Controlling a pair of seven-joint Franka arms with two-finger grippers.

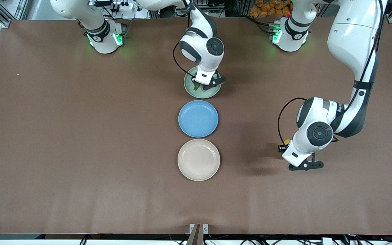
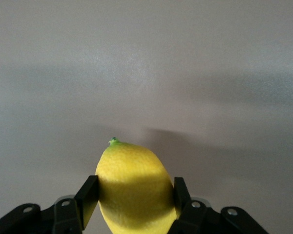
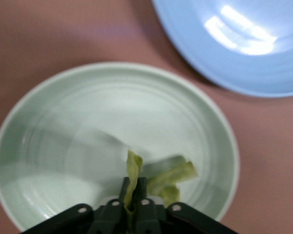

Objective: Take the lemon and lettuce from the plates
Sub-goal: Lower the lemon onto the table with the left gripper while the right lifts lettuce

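1. Your right tool [image 1: 200,85] is down over the round pale green shallow plate [image 1: 188,89], the plate farthest from the front camera in the row of three; its fingers are clenched on the wrinkly green lettuce leaf [image 3: 162,179], and in the right wrist view you see one strip of the leaf pinched upright between the pads while the rest trails just above the plate's [image 3: 88,122] floor
2. Next in the row you have the round blue shallow plate [image 1: 198,118], nearer to the front camera than the green one; in the right wrist view its rim [image 3: 224,73] sits just beside the green plate without touching it
3. Nearest to the front camera lies the round beige-white shallow plate [image 1: 198,159]
4. Your left tool [image 1: 286,145] is toward the left arm's end of the brown surface [image 1: 80,136], well apart from the plates; it grips the small oval bright yellow lemon [image 2: 134,187] across its middle, one dark pad on each flank, green tip pointing away from the wrist, and only a sliver of yellow [image 1: 286,141] shows from the front camera
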